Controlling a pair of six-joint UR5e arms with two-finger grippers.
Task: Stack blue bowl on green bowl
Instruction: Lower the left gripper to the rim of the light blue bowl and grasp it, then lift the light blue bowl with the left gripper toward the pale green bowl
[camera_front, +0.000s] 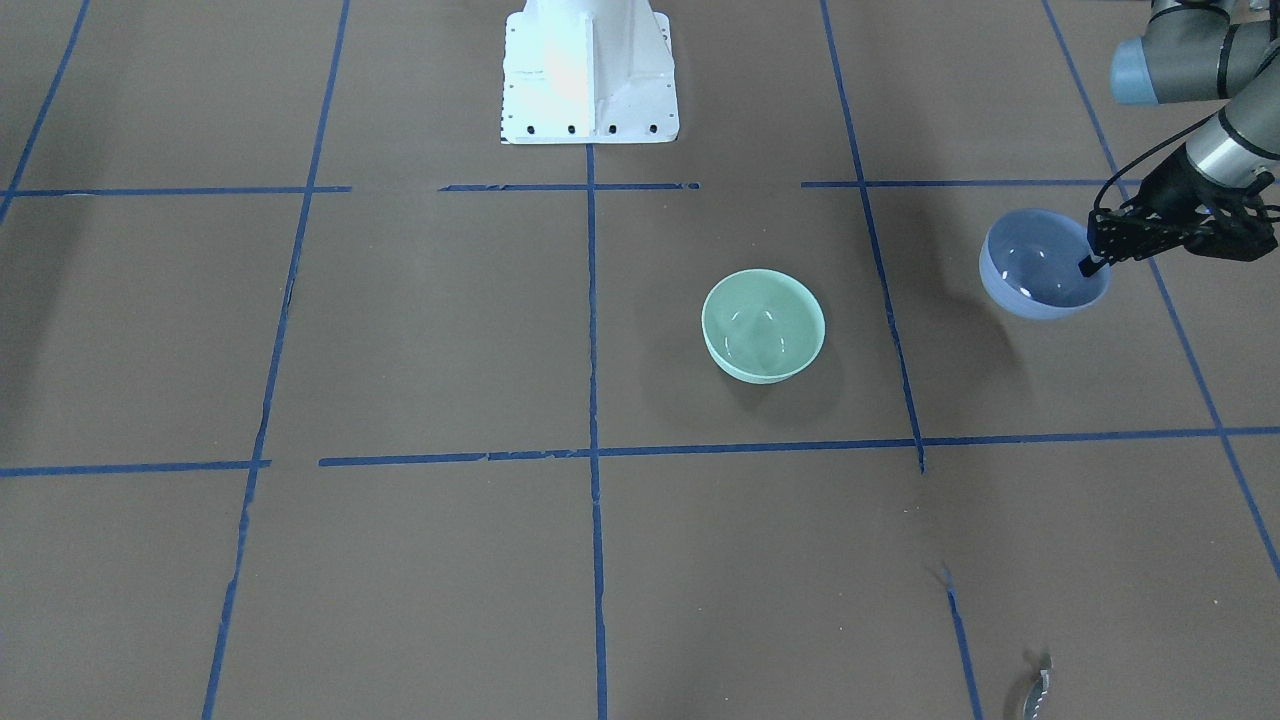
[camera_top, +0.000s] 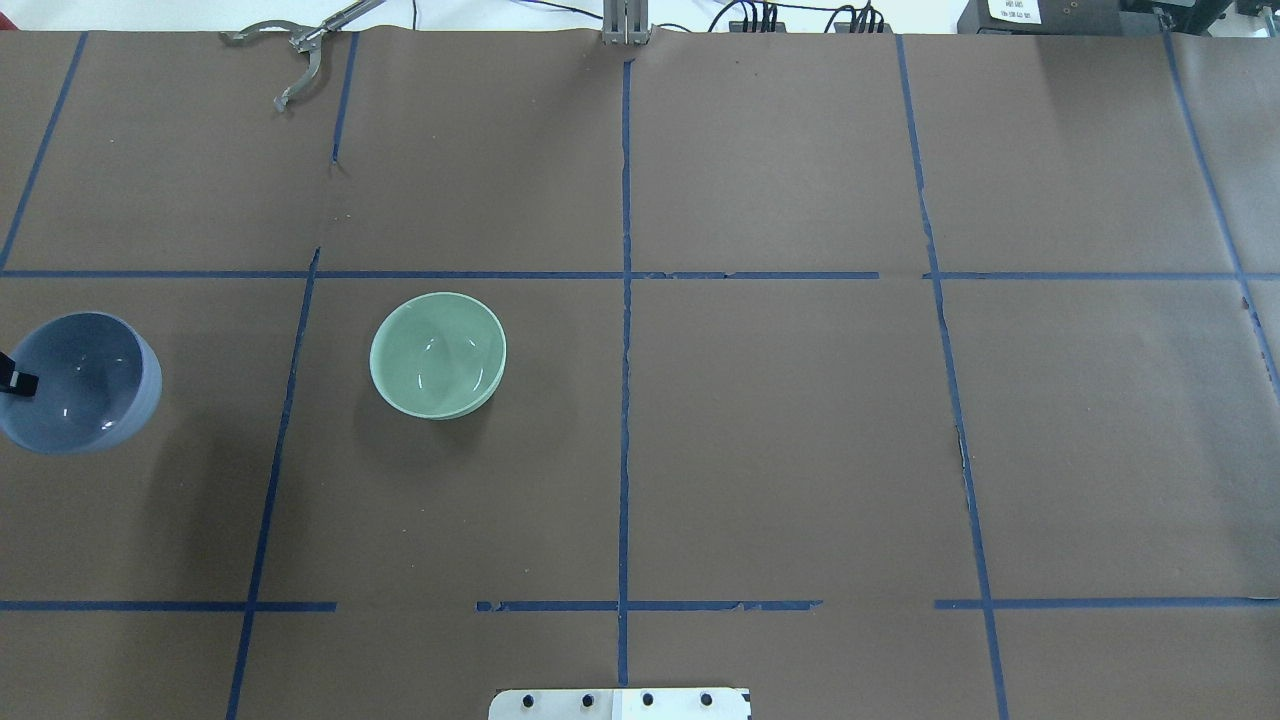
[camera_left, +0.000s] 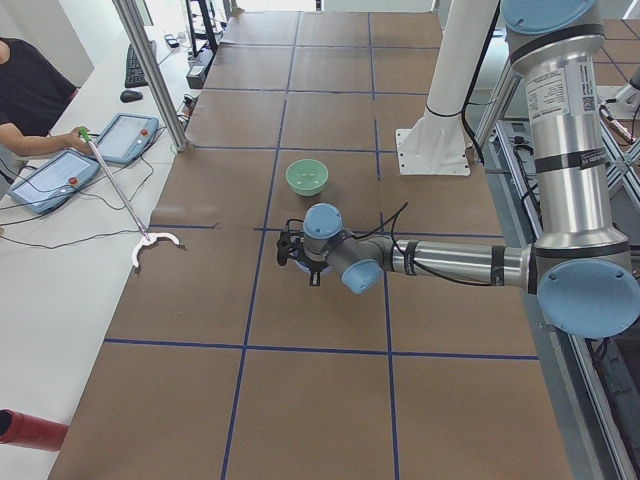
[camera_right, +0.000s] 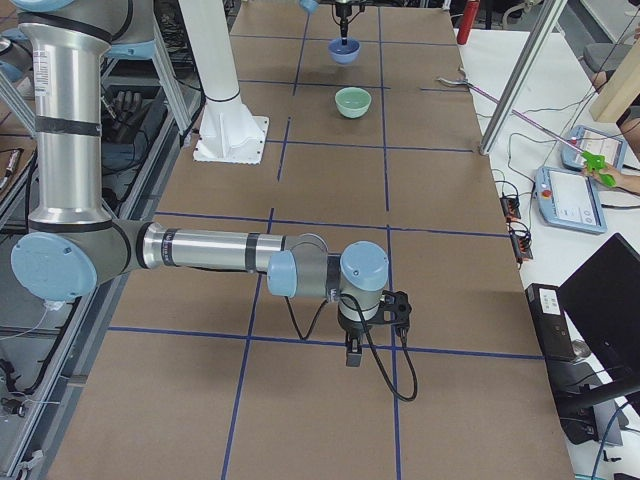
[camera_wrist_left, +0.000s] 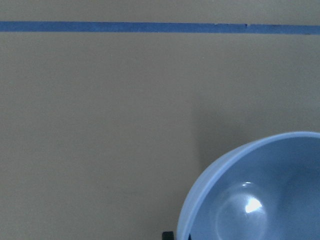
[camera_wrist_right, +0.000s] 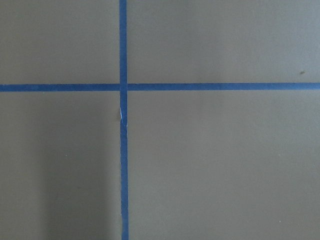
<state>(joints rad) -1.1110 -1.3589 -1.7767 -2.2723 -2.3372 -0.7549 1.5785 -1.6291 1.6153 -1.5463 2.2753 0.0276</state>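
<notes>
The blue bowl (camera_front: 1035, 270) hangs a little above the table at the robot's far left, casting a shadow on the paper. My left gripper (camera_front: 1095, 262) is shut on its rim, one finger inside the bowl. The bowl also shows at the left edge of the overhead view (camera_top: 75, 385) and in the left wrist view (camera_wrist_left: 260, 200). The green bowl (camera_front: 763, 325) stands upright and empty on the table, well apart from the blue bowl, and shows in the overhead view (camera_top: 438, 353) too. My right gripper (camera_right: 352, 352) hovers low over the table far on the other side; I cannot tell whether it is open or shut.
The white robot base (camera_front: 590, 75) stands at the table's middle, robot side. A metal grabber tool (camera_top: 290, 60) lies at the far edge on the left. An operator (camera_left: 30, 90) sits beyond that edge holding a reach stick. Blue tape lines cross the brown paper.
</notes>
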